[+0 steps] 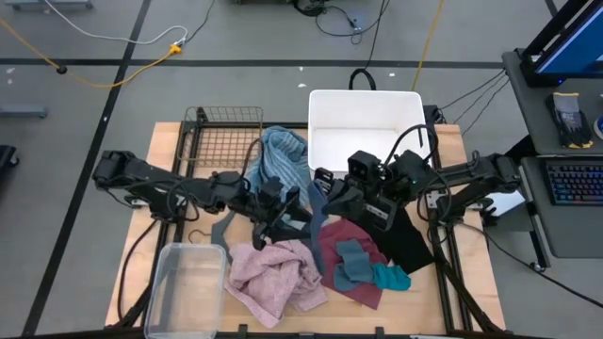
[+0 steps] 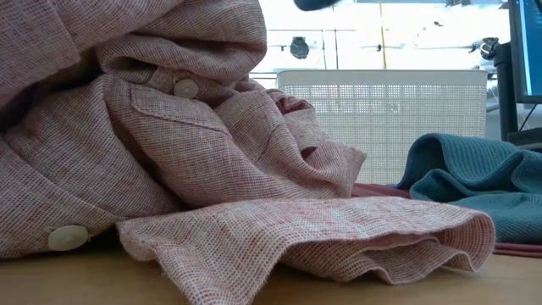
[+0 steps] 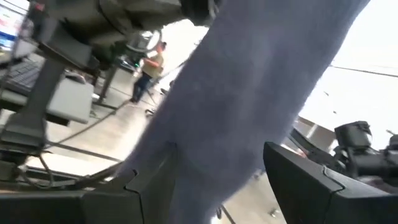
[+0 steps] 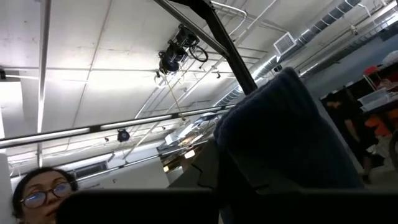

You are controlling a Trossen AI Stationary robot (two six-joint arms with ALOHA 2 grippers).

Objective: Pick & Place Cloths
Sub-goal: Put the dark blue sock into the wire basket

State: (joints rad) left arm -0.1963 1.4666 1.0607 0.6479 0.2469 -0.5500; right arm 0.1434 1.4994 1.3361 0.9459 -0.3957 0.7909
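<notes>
A white bin (image 1: pixel 365 118) is set at the table's far edge, a wire rack (image 1: pixel 224 132) beside it, and a clear plastic tub (image 1: pixel 185 287) at the near left corner.

Six cloths (image 1: pixel 273 273), two bins (image 1: pixel 363 122)

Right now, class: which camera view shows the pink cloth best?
The low view: the pink cloth fills it, showing weave and buttons. The high view shows it whole but small, beside the clear bin. Neither wrist view shows it.

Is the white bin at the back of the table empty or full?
Empty. In the high view the white bin shows only its bare white floor; the cloths lie on the table in front of it.
</notes>
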